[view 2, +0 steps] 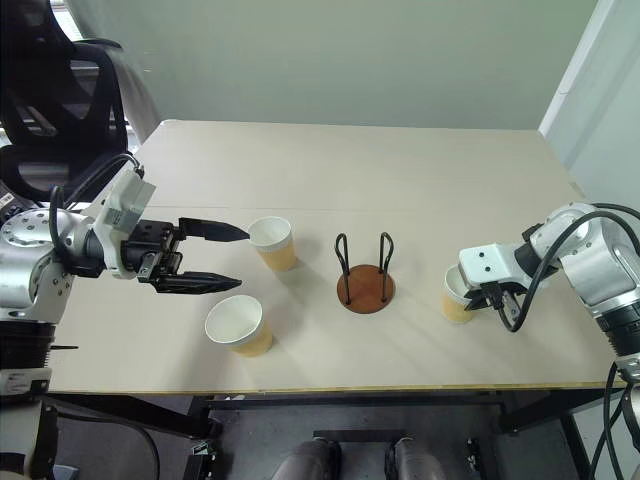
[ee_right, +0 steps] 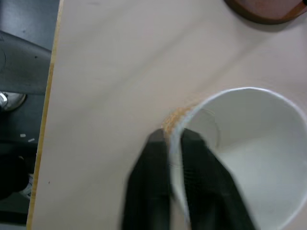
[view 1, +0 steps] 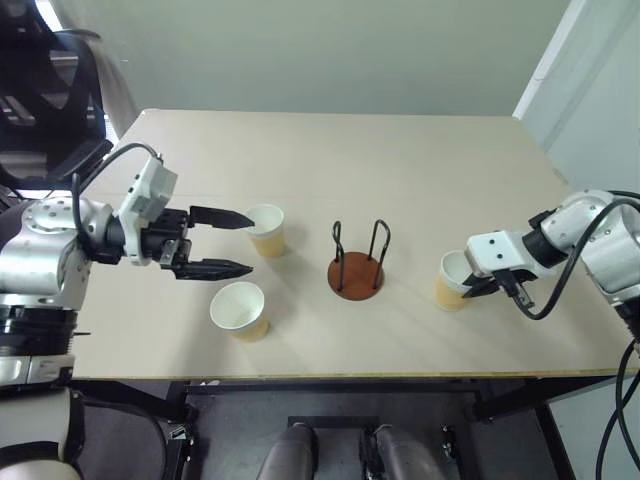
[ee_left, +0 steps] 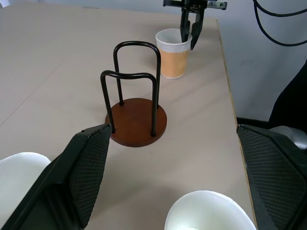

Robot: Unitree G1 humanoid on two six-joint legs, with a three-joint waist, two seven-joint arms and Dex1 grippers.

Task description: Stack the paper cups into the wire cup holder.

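On the pale counter (view 1: 400, 160) the wire cup holder (view 1: 357, 262) stands near the middle with nothing in it, its two black wire loops upright on the round brown base. Three paper cups stand upright around it. One cup (view 1: 267, 230) sits at about nine o'clock from the holder, a little way off. A second cup (view 1: 239, 310) sits at about eight o'clock, nearer the counter's front edge. The third cup (view 1: 453, 281) stands at about three o'clock from the holder, well apart from the other two. The left gripper (view 1: 232, 243) hovers level beside the two left-hand cups with its jaws spread wide and nothing between them; its upper fingertip lies at the rim of the nine o'clock cup. The right gripper (ee_right: 173, 143) points steeply down at the third cup, its jaws closed on the cup's wall, one finger inside the rim and one outside.
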